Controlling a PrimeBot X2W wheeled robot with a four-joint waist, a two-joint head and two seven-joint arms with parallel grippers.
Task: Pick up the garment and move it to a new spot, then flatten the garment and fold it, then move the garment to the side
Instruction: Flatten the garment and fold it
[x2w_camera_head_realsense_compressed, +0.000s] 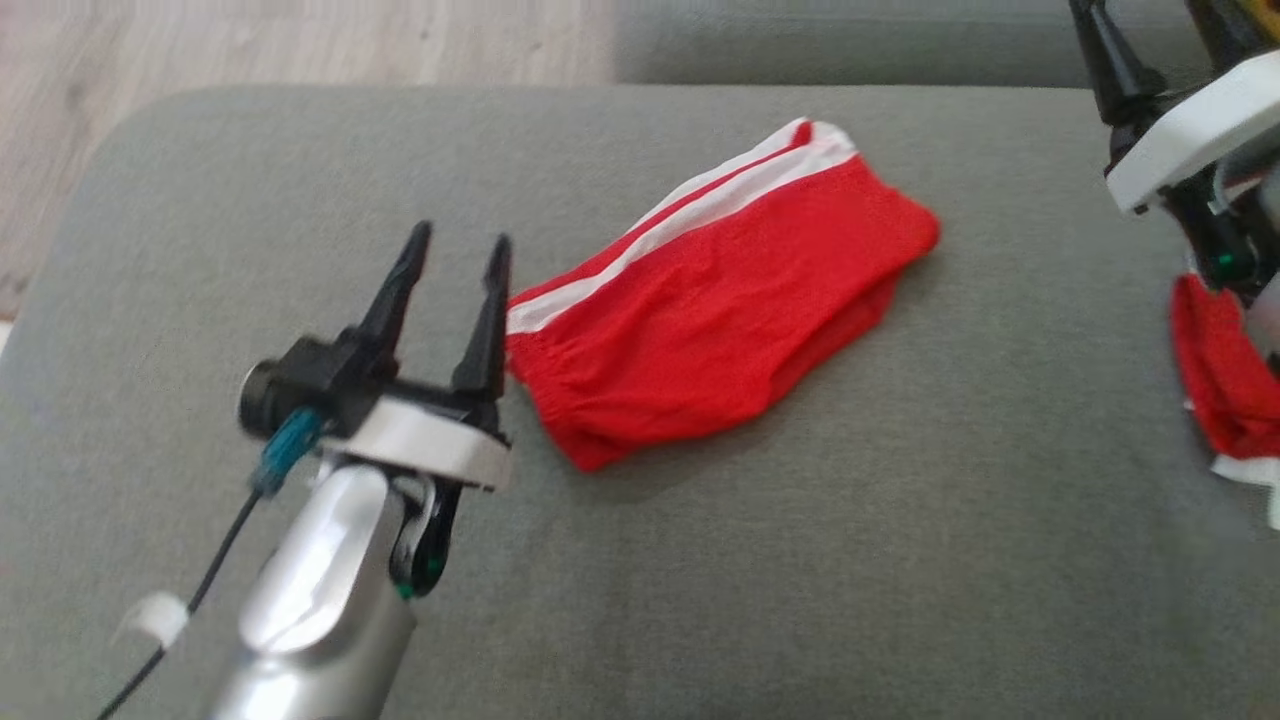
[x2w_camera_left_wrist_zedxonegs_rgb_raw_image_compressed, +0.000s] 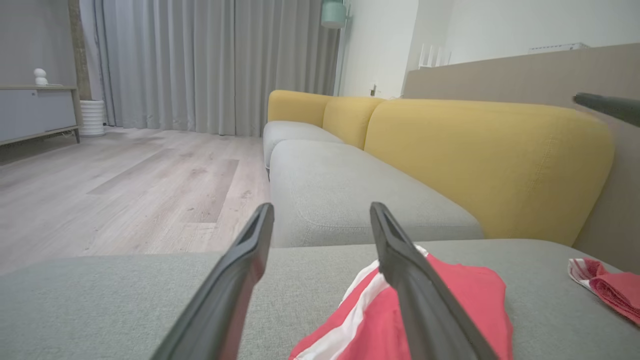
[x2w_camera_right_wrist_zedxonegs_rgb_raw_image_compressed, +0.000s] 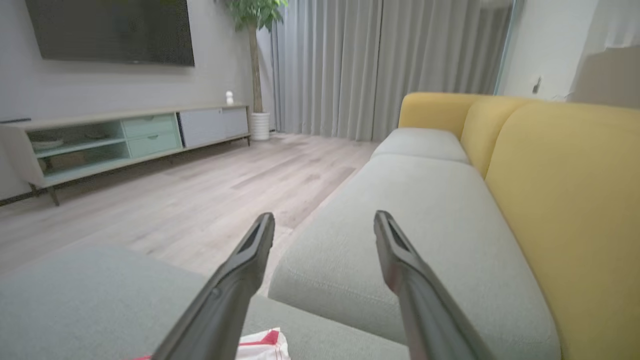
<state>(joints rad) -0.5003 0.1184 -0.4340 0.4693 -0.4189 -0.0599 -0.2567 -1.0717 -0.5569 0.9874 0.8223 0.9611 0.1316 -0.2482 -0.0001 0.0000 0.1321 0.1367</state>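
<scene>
Folded red shorts with white side stripes (x2w_camera_head_realsense_compressed: 720, 300) lie on the grey sofa seat (x2w_camera_head_realsense_compressed: 700, 560), and the same red shorts (x2w_camera_left_wrist_zedxonegs_rgb_raw_image_compressed: 460, 305) show low in the left wrist view. My left gripper (x2w_camera_head_realsense_compressed: 458, 240) hovers open just left of the shorts' waistband end, nothing between its fingers (x2w_camera_left_wrist_zedxonegs_rgb_raw_image_compressed: 240, 280). My right gripper (x2w_camera_right_wrist_zedxonegs_rgb_raw_image_compressed: 324, 220) is open and raised at the upper right of the head view, one of its dark fingers (x2w_camera_head_realsense_compressed: 1115, 60) pointing up there. A second red and white garment (x2w_camera_head_realsense_compressed: 1225, 385) lies under the right arm, its corner (x2w_camera_right_wrist_zedxonegs_rgb_raw_image_compressed: 260, 345) peeking at the bottom of the right wrist view.
Yellow back cushions (x2w_camera_left_wrist_zedxonegs_rgb_raw_image_compressed: 490, 160) run along the sofa's far side. Another grey seat cushion (x2w_camera_left_wrist_zedxonegs_rgb_raw_image_compressed: 350, 195) adjoins beyond. Wooden floor (x2w_camera_left_wrist_zedxonegs_rgb_raw_image_compressed: 125, 185) lies past the seat's left edge, with a TV cabinet (x2w_camera_right_wrist_zedxonegs_rgb_raw_image_compressed: 125, 140) and curtains (x2w_camera_left_wrist_zedxonegs_rgb_raw_image_compressed: 210, 65) farther off.
</scene>
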